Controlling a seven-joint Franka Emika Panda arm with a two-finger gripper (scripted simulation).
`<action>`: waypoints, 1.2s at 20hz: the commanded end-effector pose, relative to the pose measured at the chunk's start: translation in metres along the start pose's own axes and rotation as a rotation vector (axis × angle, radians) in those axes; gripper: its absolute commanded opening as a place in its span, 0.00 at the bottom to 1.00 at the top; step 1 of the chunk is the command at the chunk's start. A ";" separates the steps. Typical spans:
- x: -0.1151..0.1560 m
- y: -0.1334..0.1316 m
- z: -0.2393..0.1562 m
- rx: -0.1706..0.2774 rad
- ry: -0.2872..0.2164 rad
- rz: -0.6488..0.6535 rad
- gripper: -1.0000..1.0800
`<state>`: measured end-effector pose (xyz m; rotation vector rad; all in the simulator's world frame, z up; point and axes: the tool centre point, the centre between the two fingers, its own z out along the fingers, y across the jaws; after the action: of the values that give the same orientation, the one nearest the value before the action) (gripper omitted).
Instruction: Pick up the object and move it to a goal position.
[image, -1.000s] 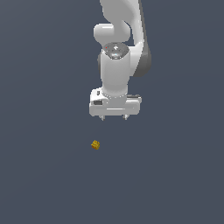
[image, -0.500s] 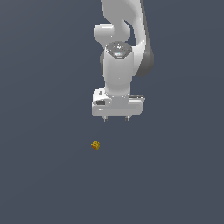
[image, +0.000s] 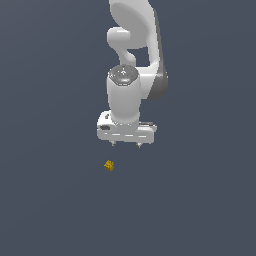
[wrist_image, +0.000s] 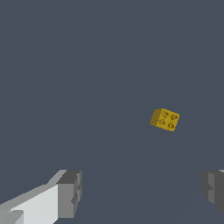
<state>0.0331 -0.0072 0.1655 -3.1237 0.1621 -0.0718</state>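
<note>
Your white gripper (image: 125, 144) hangs with fingers spread wide (nothing between them), apart from the small yellow-gold studded block (image: 109, 165) lying below.

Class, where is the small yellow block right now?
In the exterior view the yellow block lies on the dark ground, apart from and below the open pincer, slightly toward that view's left.

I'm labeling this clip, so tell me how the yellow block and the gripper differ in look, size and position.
Colour: the block is yellow-gold with round studs on one face; the gripper is white with grey fingertips.
Size: the block is far smaller than the gripper.
Position: the block sits apart, toward the exterior view's left of the gripper, outside the wide-open jaws and ungrasped.
</note>
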 end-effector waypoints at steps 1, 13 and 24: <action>0.008 0.012 0.013 -0.001 -0.008 0.059 0.96; 0.038 0.068 0.080 -0.018 -0.037 0.331 0.96; 0.041 0.079 0.095 -0.024 -0.042 0.378 0.96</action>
<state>0.0705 -0.0889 0.0722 -3.0508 0.7498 0.0007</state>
